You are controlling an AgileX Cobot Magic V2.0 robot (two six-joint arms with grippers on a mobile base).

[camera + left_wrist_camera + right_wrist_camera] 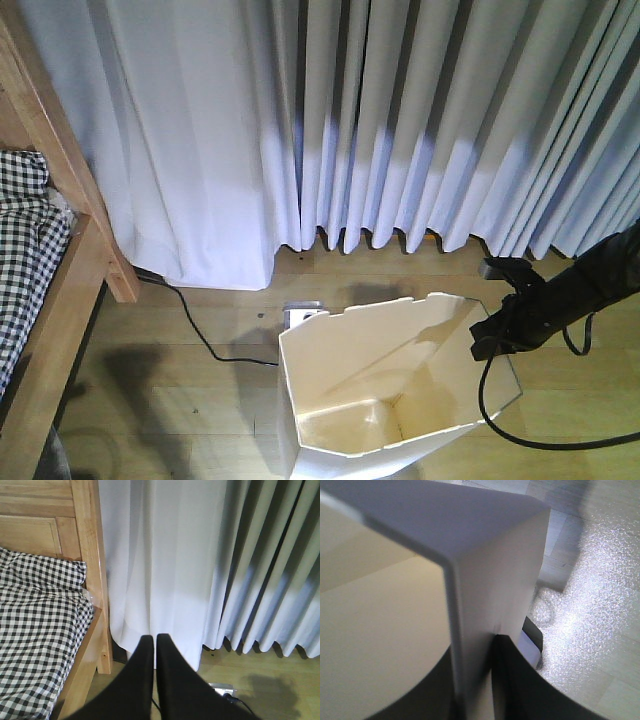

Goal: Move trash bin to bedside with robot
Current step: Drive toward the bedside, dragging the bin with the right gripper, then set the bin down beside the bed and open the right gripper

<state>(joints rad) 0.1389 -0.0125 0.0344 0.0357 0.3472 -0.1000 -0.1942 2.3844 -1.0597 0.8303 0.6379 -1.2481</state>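
At the far left of the front view stands the bed [72,290], its light wooden frame running down the picture's edge, with black-and-white checked bedding [25,260] lying inside it. The left wrist view looks at the same bedpost. There the left pincer [154,647] is clenched, its two black fingers pressed together with nothing between them, aimed at the curtain hem just right of the post.

Pale pleated curtains [400,130] hang across the whole back and reach down to the wooden-plank surface [170,400]. A thin black cable [195,335] runs from under the hem near the bedpost across the surface, toward a small white power strip [303,313] that lies just behind the trash bin [360,400].

The trash bin is in the lower middle of the front view, white outside and cream inside, its faceted rim open to the camera. It stands apart from the bed, with bare surface and the cable between them. Its base is cut off by the frame edge, so I cannot tell whether it rests on the surface.

At the right, the slim black right arm [590,275] reaches in from the edge, a cable looping below it, and the right pincer [487,335] meets the bin's right rim. The right wrist view shows this pincer grasping the bin's thin wall, one finger [517,680] outside and the other inside.
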